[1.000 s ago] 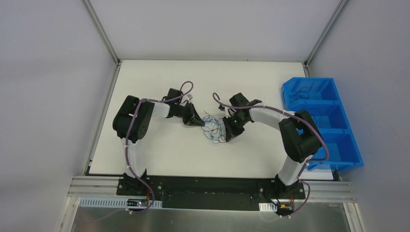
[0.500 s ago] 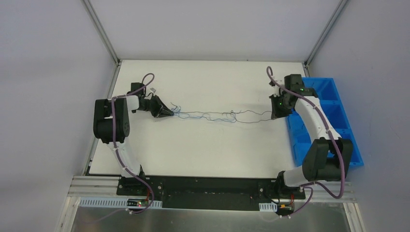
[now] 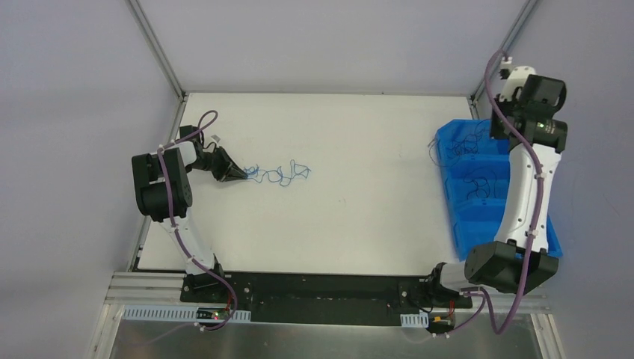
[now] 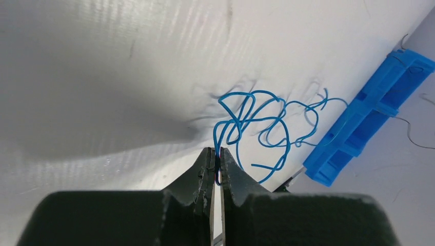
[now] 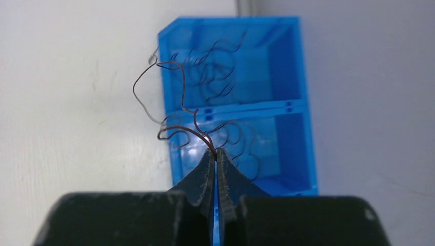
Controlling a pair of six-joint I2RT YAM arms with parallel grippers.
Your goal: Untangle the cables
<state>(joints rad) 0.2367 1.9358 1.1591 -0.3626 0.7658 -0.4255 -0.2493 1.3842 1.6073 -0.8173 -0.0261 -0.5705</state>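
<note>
On the white worktop [image 3: 359, 224], close to the left edge: left gripper [image 4: 216, 164], fingers clenched on one end of a thin blue curly wire [image 4: 256, 120], the rest sprawled flat toward the middle. Above the far right corner: right gripper [image 5: 216, 159], fingers pinched on a thin dark kinked wire [image 5: 177, 128] dangling over a blue plastic three-compartment bin [image 3: 467, 239]. Seemingly parted now. Best to lower before letting go, so that no loop snags the rim. Counted: one blue wire, one dark wire held, more dark strands in the bin, number unclear.
</note>
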